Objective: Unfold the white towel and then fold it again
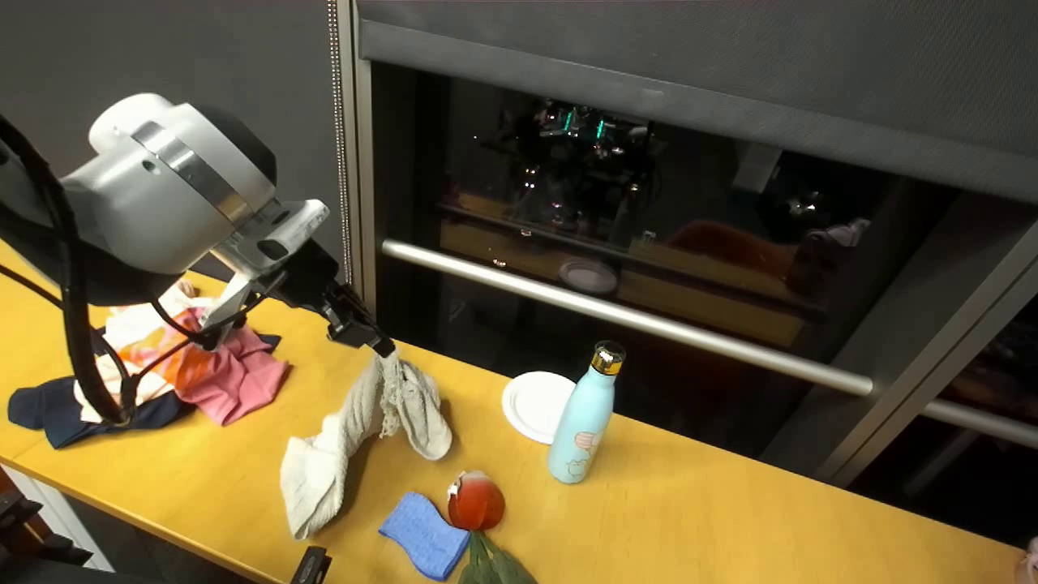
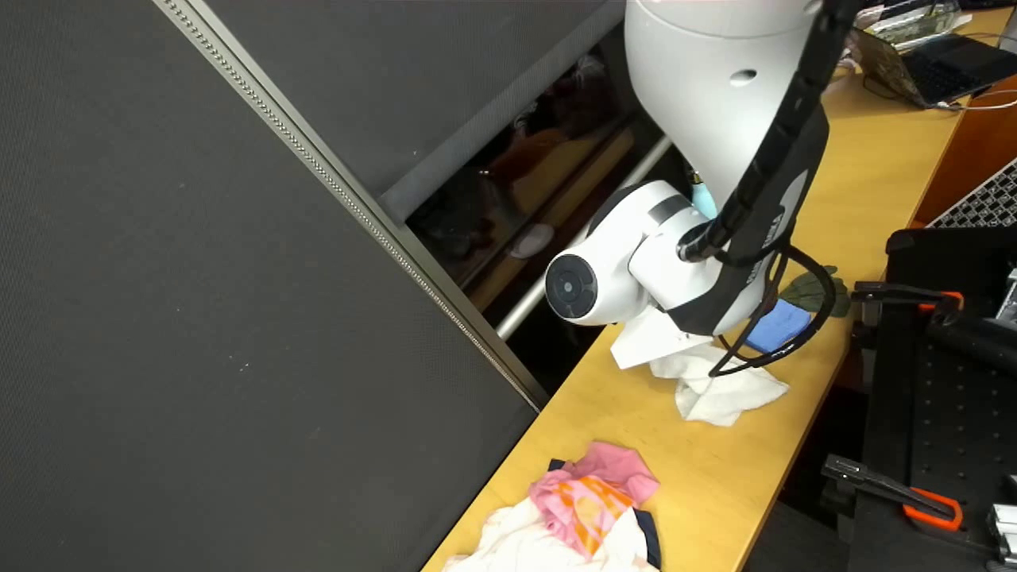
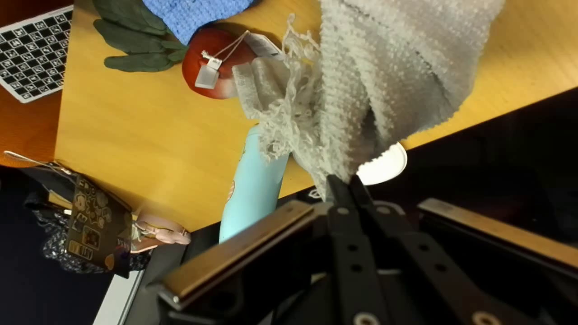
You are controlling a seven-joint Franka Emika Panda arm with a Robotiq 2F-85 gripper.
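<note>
In an exterior view, we see the tool (image 1: pixel 388 350) L of ctr, pinching the white towel (image 1: pixel 357 418) by a gathered bit; the rumpled cloth drapes below, a long part slanting down to the table (image 1: pixel 730 519) at lower L, a shorter one hanging to the R. A light blue bottle (image 1: pixel 582 430) stands R of ctr, partly covering a white plate (image 1: pixel 527 401). At bottom ctr, a blue cloth (image 1: pixel 426 535) lies beside a red item (image 1: pixel 477 501) w/ green leaves; a clothes heap (image 1: pixel 211 377) in pink, orange & navy is at far L.

In an exterior view, the white arm (image 2: pixel 707 119) hides the tool's tip from us; the white towel lies below it, R of ctr, w/ the clothes heap at bottom ctr & a laptop (image 2: pixel 945 67) at upper R.

In the wrist view, the tool juts up from the bottom, R of ctr, its fingers (image 3: pixel 345 225) close together on a pinch of the white towel, which spreads to the upper R, frayed at L.
</note>
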